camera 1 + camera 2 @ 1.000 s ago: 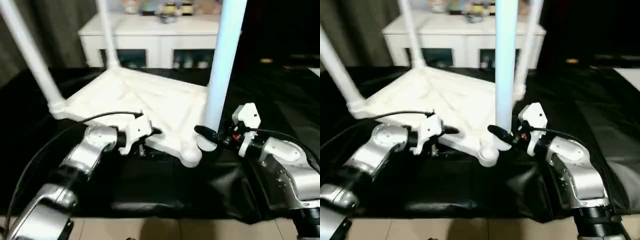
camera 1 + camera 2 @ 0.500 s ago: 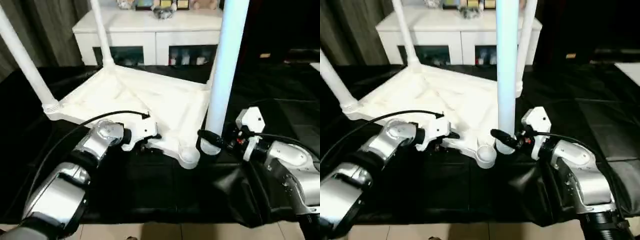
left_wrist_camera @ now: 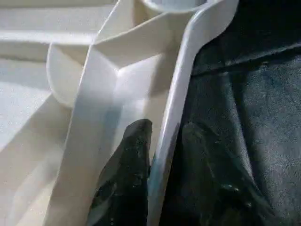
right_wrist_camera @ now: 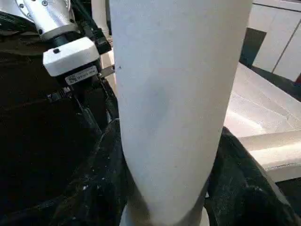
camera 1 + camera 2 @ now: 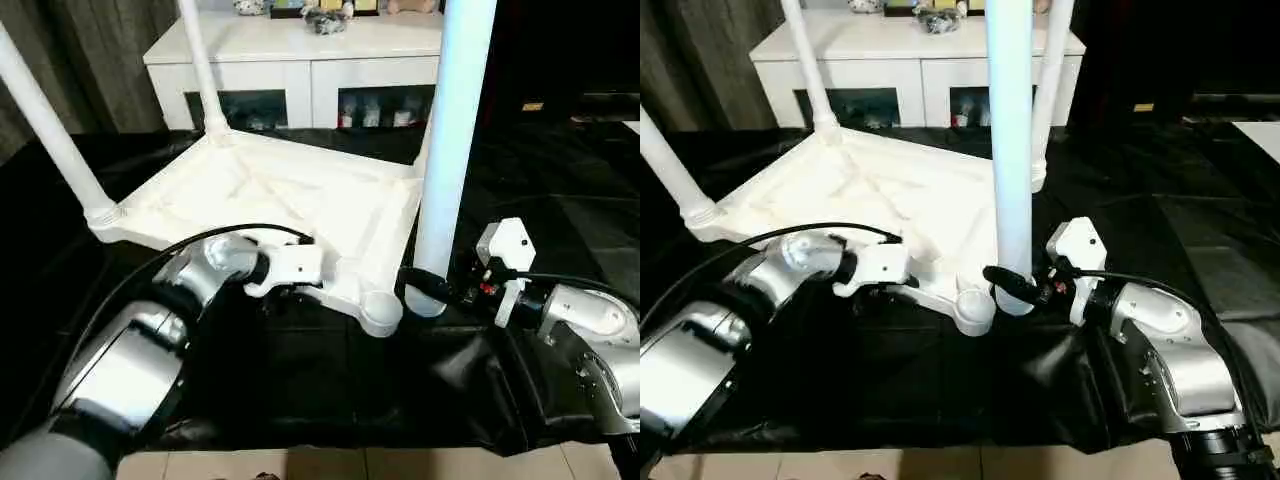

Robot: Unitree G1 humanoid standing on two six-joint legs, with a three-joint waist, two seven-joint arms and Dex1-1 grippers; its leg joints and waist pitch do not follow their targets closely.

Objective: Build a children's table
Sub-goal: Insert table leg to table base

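L gripper (image 3: 157, 155) fingers closed in since a sec ago, now pinching upturned table (image 5: 270, 195) rim by empty socket (image 5: 380, 312). R gripper (image 5: 1002, 282) clamped on 4th leg (image 5: 1011, 150), just beside socket, not seated yet.

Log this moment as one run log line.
stage: fourth leg beside empty corner socket | right pincer: shut on fourth leg | left pincer: astride tabletop rim
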